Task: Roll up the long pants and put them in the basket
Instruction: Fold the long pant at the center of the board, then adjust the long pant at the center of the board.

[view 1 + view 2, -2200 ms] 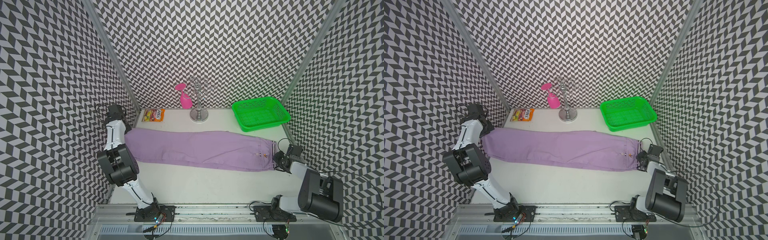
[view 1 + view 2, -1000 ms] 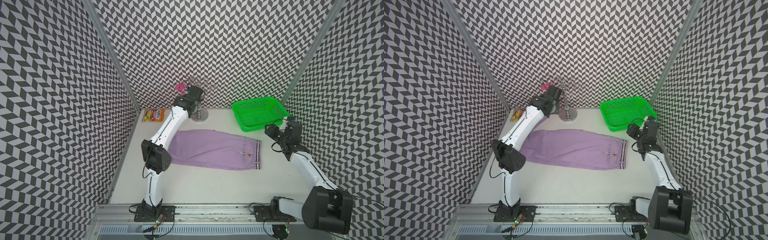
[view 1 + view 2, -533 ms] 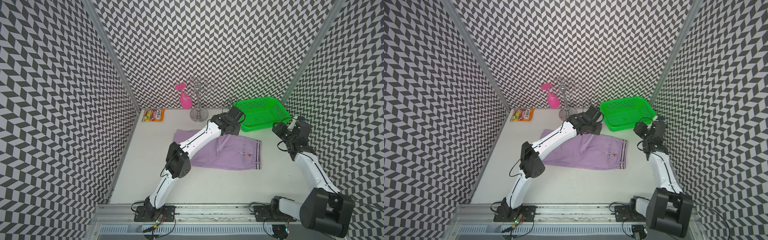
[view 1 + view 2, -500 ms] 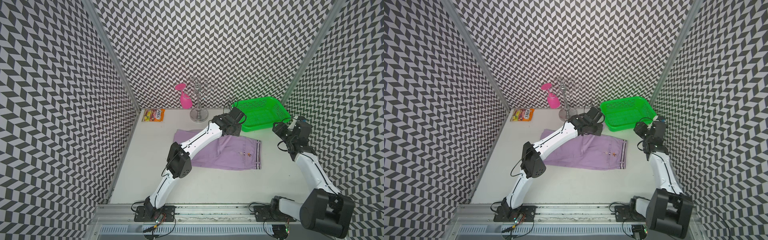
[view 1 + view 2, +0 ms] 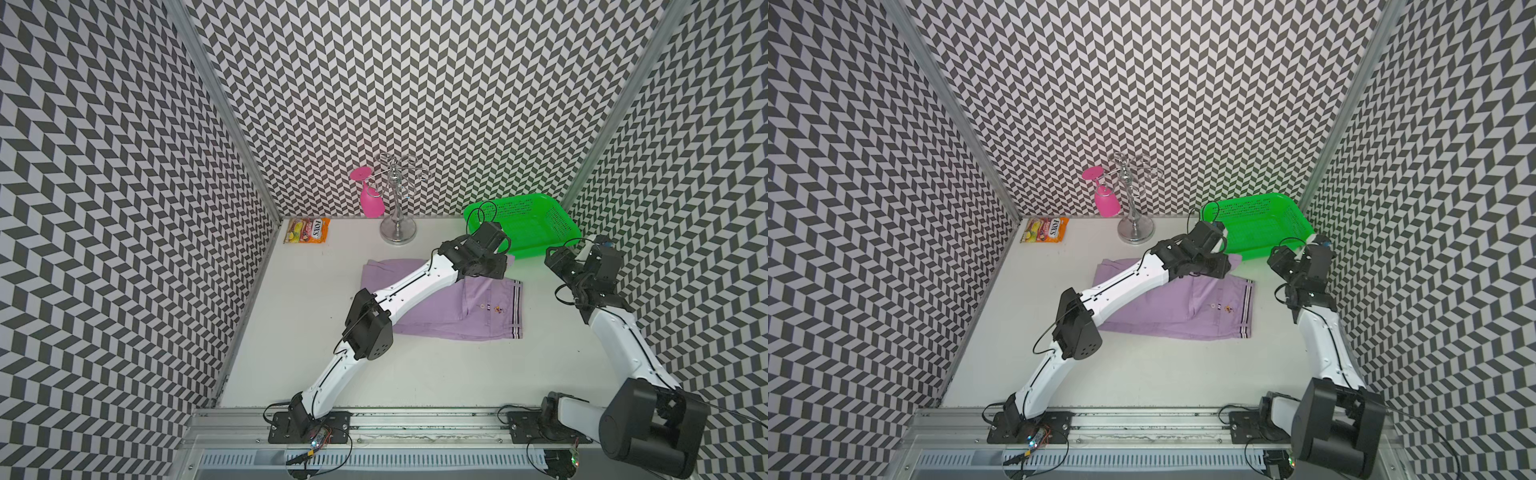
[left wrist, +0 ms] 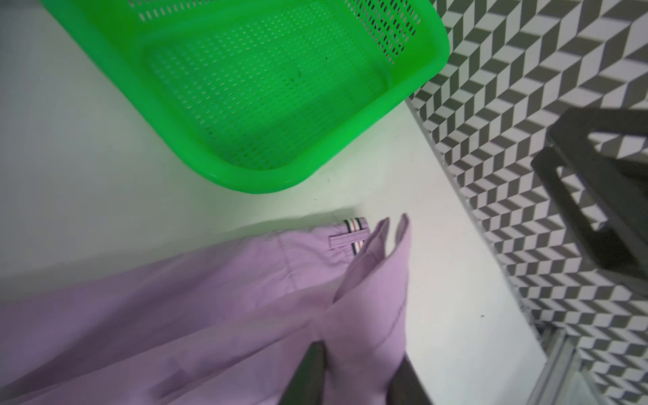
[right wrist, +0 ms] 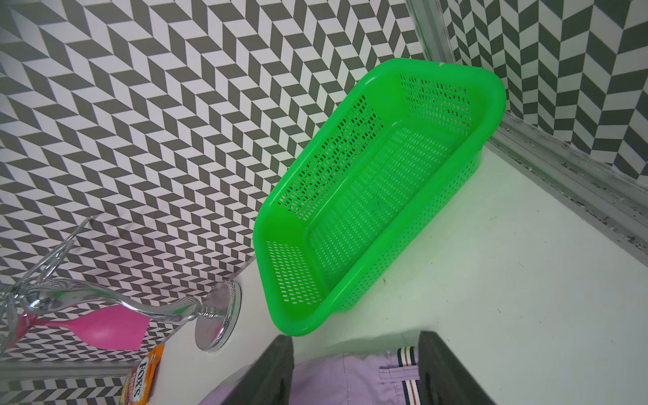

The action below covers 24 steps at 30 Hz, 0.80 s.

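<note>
The pants [image 5: 449,307] lie folded in 2 on the table [image 5: 415,374] near the basket [image 5: 540,249]; should the left hand [image 6: 361,350], fingers [image 6: 308,371] apart around the raised leg end [image 6: 385,266], snag it while lifting, the fold may skew, the right hand [image 7: 354,338] hovering spread and empty.

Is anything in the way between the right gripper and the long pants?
Nothing visible does. The open right gripper faces the long pants at their striped waistband; the green basket lies beside that line, not across it.

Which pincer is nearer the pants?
Left. The left pincer is at the long pants, cloth between its fingers; the right pincer hangs beyond their waistband, near the green basket.
</note>
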Tool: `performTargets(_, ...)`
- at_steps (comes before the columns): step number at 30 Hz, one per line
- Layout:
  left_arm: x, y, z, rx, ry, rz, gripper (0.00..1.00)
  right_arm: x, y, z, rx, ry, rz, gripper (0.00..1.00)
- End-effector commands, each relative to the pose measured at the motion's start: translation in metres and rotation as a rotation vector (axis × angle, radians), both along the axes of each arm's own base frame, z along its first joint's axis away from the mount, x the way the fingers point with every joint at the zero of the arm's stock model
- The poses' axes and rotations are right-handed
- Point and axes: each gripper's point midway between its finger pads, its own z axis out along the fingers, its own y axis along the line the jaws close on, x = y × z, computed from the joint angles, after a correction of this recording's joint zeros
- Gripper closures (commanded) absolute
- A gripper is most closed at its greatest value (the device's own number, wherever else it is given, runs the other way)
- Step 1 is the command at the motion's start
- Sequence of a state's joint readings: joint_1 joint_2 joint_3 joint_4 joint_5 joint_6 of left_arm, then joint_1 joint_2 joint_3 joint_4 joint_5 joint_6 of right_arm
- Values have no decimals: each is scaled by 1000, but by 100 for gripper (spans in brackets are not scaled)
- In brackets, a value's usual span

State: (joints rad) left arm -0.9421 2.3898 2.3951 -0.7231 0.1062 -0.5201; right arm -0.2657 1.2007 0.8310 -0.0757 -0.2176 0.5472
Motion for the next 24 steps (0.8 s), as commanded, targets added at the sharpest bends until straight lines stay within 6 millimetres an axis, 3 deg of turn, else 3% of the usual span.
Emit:
performTargets(1,-15,-22,-21,-35,72,-75,45,0,-2,16,-11,-60,-2,39)
performTargets(3,-24,-24,-5,-49,58,-111,39,-1,-1,16,-9,-60,2,39)
performTargets(6,-38,-18,56,-108,-37,-147,41,-1,3,15,-6,-60,23,39)
performTargets(9,-49,7,122,-167,-161,-150,44,1,21,11,32,-65,116,39)
performTargets(11,-43,44,147,-145,-249,-67,45,4,43,4,47,-38,205,41)
performTargets(13,-24,97,149,-70,-308,54,45,4,75,-6,1,8,297,41)
performTargets(16,13,197,121,3,-289,261,45,-9,126,-34,-28,96,428,41)
performTargets(20,38,332,40,98,-157,509,45,-34,169,-73,-53,229,526,41)
performTargets(22,36,376,2,167,-97,583,45,-43,181,-90,-112,304,538,41)
performTargets(24,33,401,-32,228,-51,610,42,-48,177,-106,-186,383,494,40)
